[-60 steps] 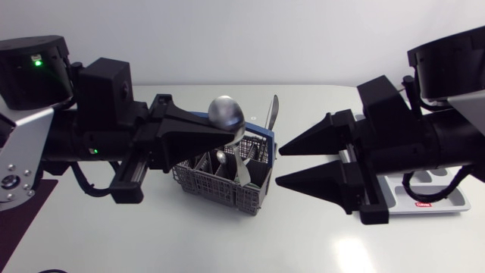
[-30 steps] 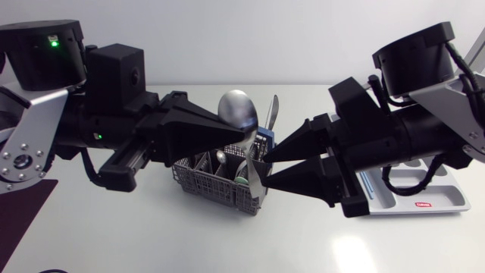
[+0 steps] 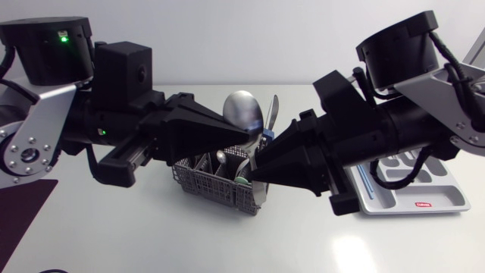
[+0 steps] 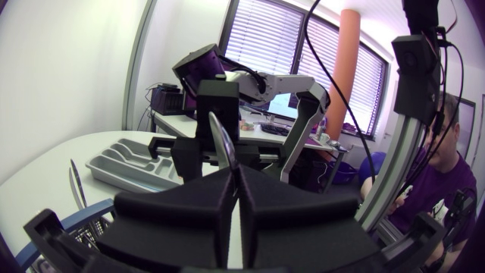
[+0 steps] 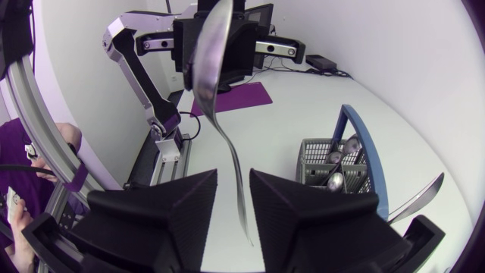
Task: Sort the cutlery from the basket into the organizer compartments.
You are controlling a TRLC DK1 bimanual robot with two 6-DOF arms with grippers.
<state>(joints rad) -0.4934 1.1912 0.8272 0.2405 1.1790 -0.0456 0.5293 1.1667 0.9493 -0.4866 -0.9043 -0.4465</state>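
left gripper clamped on spoon handle above basket. right gripper barely parted, spoon handle in the gap. Right arm overlaps organizer.

On our counter the basket sits near the middle, with the organizer to its right, partly under our right arm. Above the basket the spoon stands bowl up, pinched at the neck by our left end effector, which comes in from the left. Our right end effector comes in from the right, lower down, with its fingers on either side of the handle and a gap between them. A knife stands in the basket behind the spoon.
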